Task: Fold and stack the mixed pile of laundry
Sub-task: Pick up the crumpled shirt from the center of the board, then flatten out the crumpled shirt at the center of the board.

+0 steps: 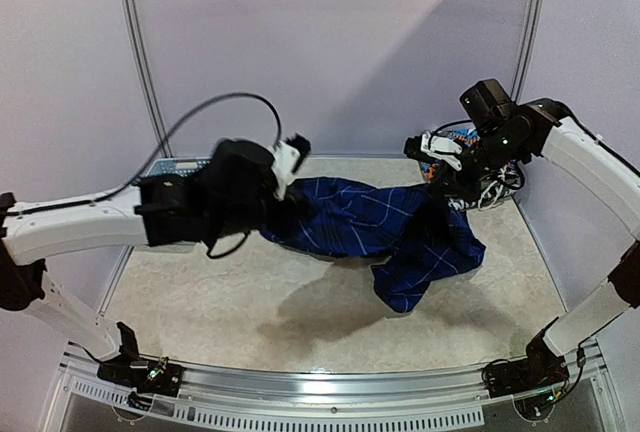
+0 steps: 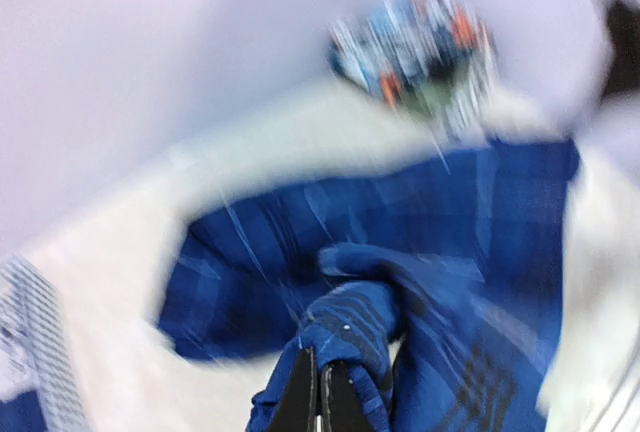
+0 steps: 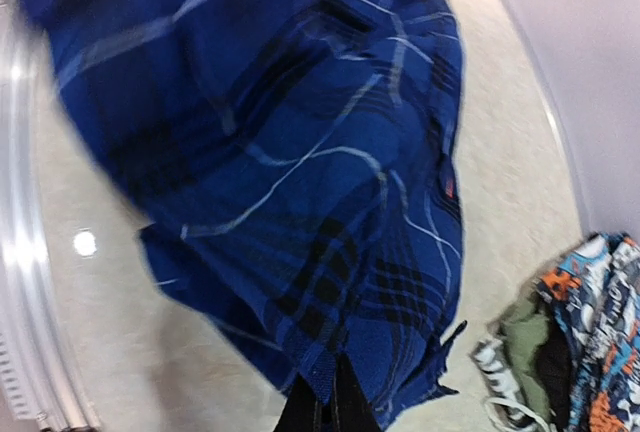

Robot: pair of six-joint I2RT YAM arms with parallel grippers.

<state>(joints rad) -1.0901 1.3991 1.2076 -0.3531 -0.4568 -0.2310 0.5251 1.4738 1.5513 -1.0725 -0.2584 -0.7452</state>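
The blue-and-black plaid shirt [image 1: 350, 217] hangs stretched above the table between both grippers, and its lower part sags at the right toward the tabletop. My left gripper [image 1: 283, 198] is shut on a bunched fold of the shirt [image 2: 345, 327] at its left end, the fingertips [image 2: 305, 392] pressed together on the cloth. My right gripper [image 1: 440, 184] is shut on the shirt's edge [image 3: 350, 352] at the right end. What is left of the mixed laundry pile [image 1: 468, 152], colourful printed garments, lies at the back right behind the right arm and shows in the left wrist view [image 2: 420, 47] and the right wrist view [image 3: 570, 352].
A light-blue slotted basket [image 1: 178, 166] stands at the back left, partly behind the left arm. The beige tabletop [image 1: 250, 297] carries the shirt's shadow. A metal rail [image 1: 330, 380] runs along the near edge, and pale walls close in behind and at the sides.
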